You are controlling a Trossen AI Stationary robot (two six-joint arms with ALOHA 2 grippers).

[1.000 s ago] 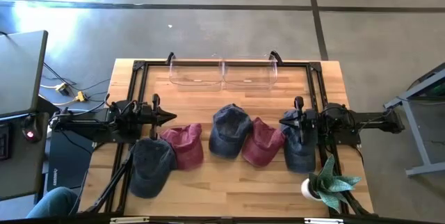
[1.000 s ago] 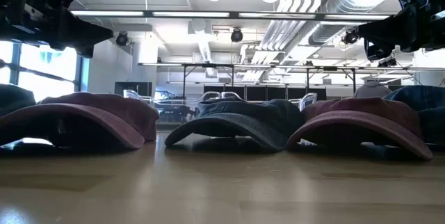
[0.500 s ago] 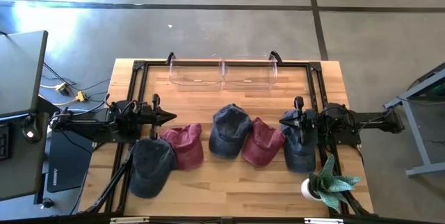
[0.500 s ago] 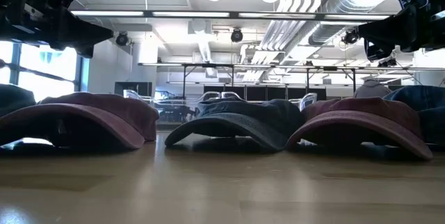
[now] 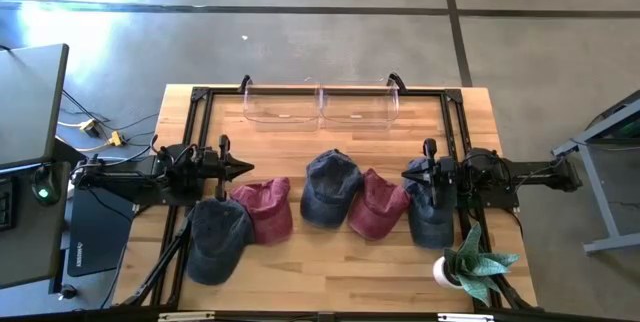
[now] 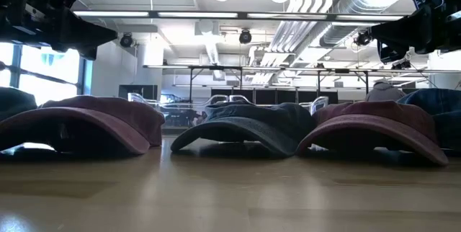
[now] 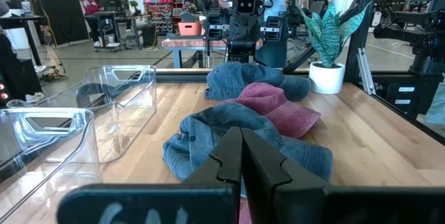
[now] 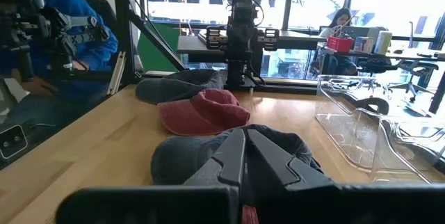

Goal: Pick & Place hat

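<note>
Five soft fabric caps, blue denim and maroon, lie in a row mid wooden worktop (image 5: 330,267), the centre blue denim cap (image 5: 328,188) between my arms. Left hand (image 5: 243,169) and right hand (image 5: 408,174) hover clenched and empty, ready to pick; clear plastic bins (image 5: 320,104) wait behind.

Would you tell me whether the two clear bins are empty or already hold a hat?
Empty: both clear bins show only bare plastic, with no hat inside.

Two clear plastic bins (image 5: 320,104) at table's (image 5: 330,262) far edge, potted plant (image 5: 470,264) at near-right corner
</note>
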